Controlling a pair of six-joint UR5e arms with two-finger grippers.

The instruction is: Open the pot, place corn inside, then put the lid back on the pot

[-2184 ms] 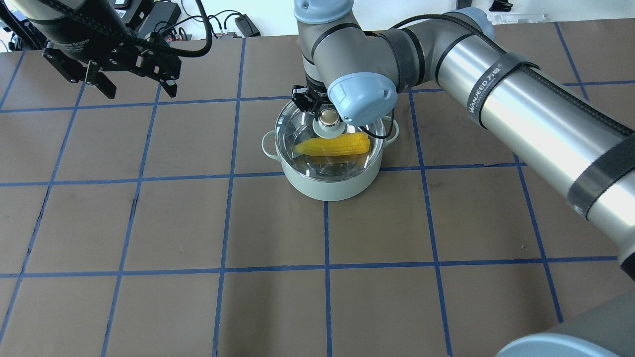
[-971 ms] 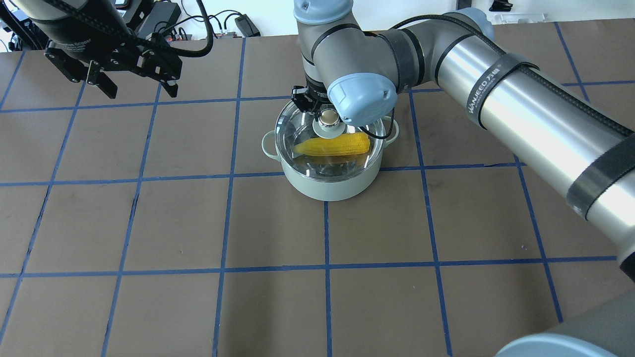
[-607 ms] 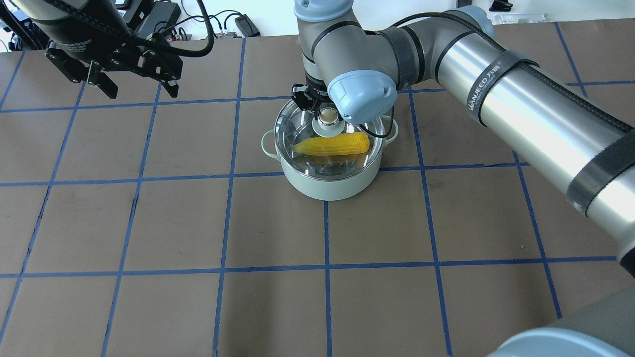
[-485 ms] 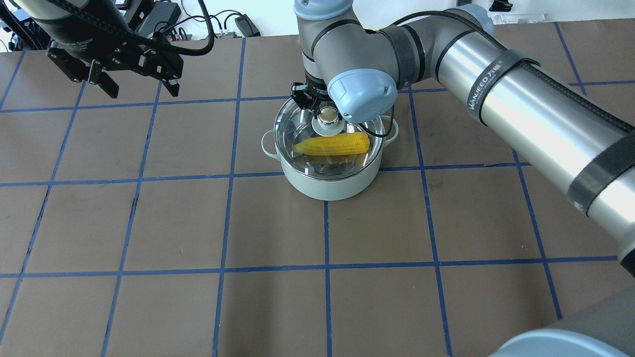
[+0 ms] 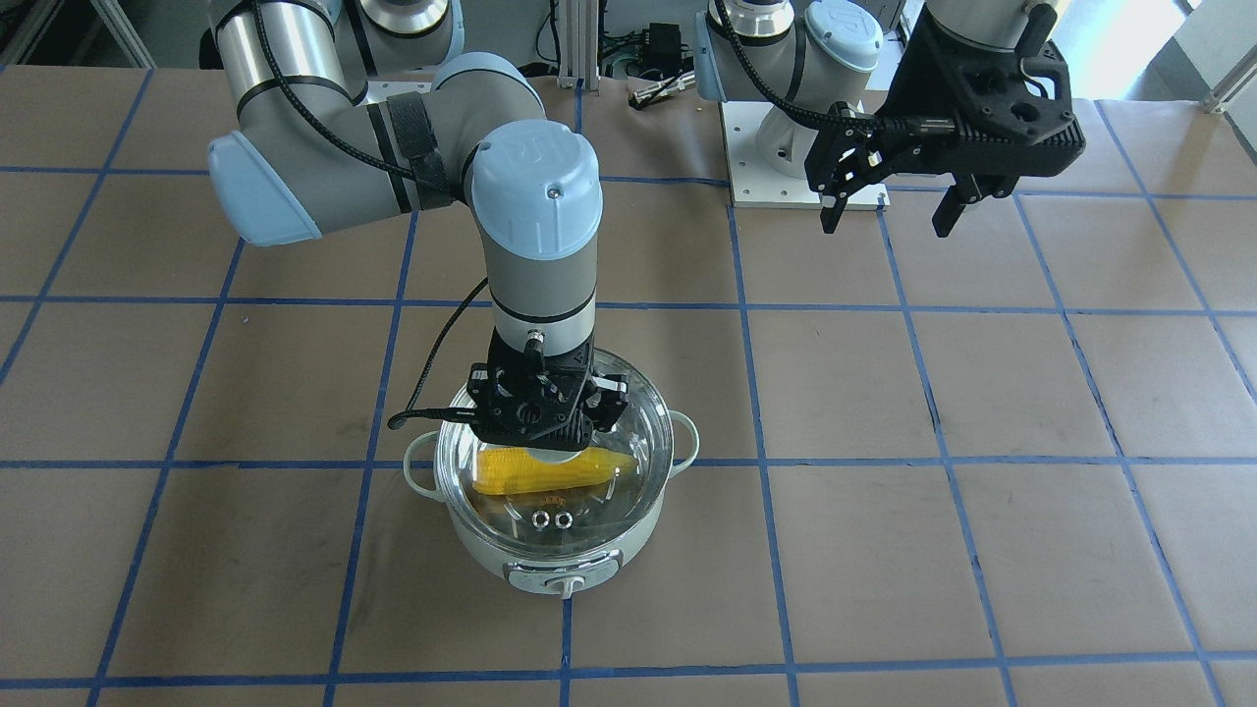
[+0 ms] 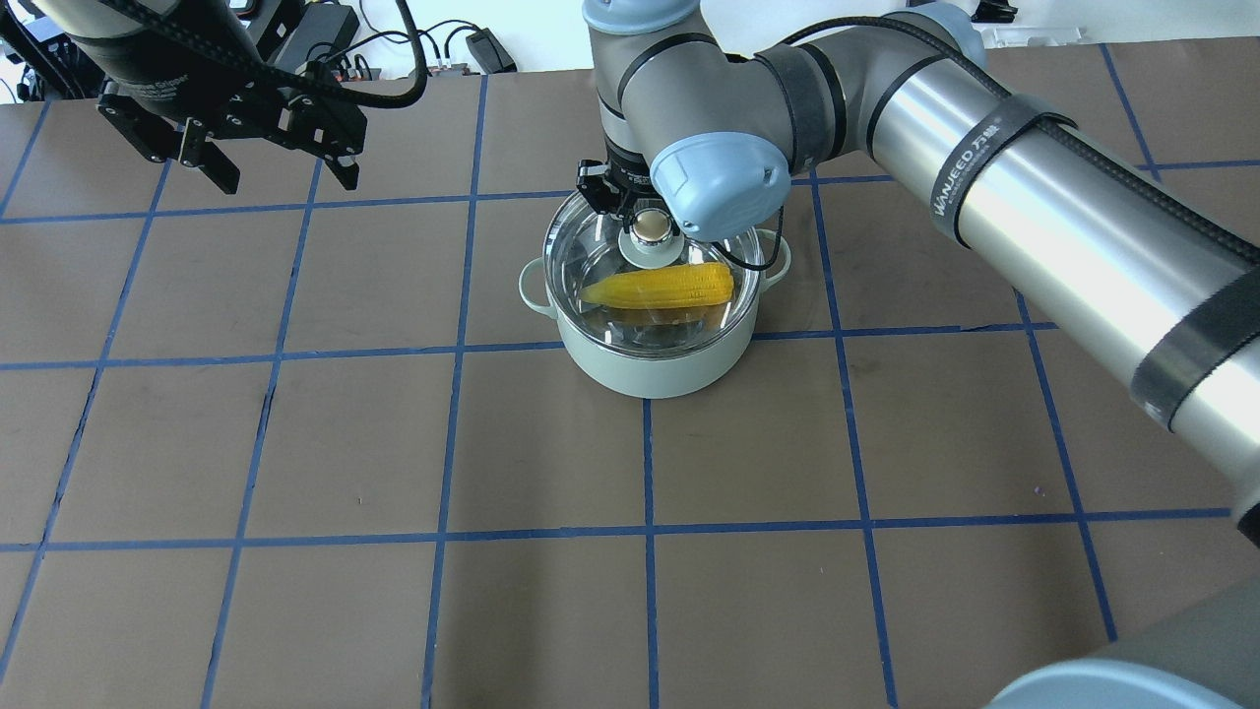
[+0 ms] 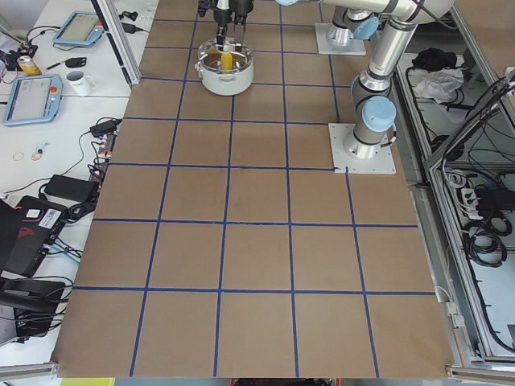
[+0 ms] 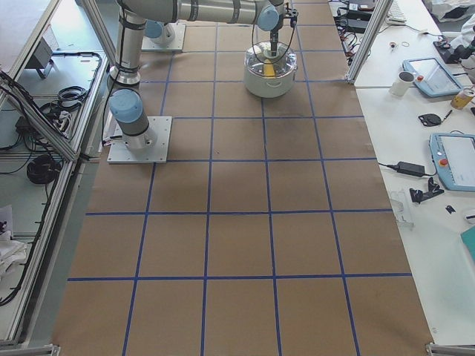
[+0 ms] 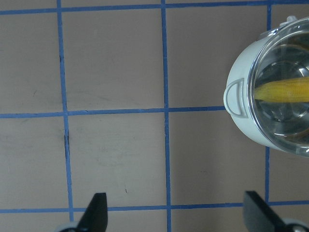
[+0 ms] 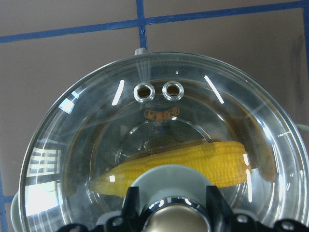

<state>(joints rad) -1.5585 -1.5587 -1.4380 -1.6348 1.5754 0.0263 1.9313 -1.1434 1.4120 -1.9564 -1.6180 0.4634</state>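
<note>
The lid (image 10: 96, 121) sits down over the pot (image 6: 650, 369), and the corn (image 6: 661, 289) lies across the inside under the glass. By my reading only the let-go and retreat remain. The pot stands on a crossing of blue tape lines (image 6: 551, 346), well in from every edge of the table (image 6: 394, 611) that I can see.

My right gripper (image 10: 174, 193) is straight above it, jaws narrow and set either side of the knob (image 6: 650, 228). Whether they pinch it or stand just clear of it I cannot tell from any view. That is my main worry. If I raise the arm with the jaws dragging on the knob, the lid comes up too, tips, and slides off the rim. A sideways pull-out would do the same, or shove the whole pot.

The corn is nearly as long as the pot is wide, so an end riding up the wall could keep the glass from seating. I see no gap, though part of the rim is hidden.

The wrist cable (image 5: 432, 378) loops down near the pot's side handle (image 5: 417, 473) and could hook it.

The left gripper (image 5: 889, 201) hangs wide open and empty, high toward the table's left edge, well apart.
</note>
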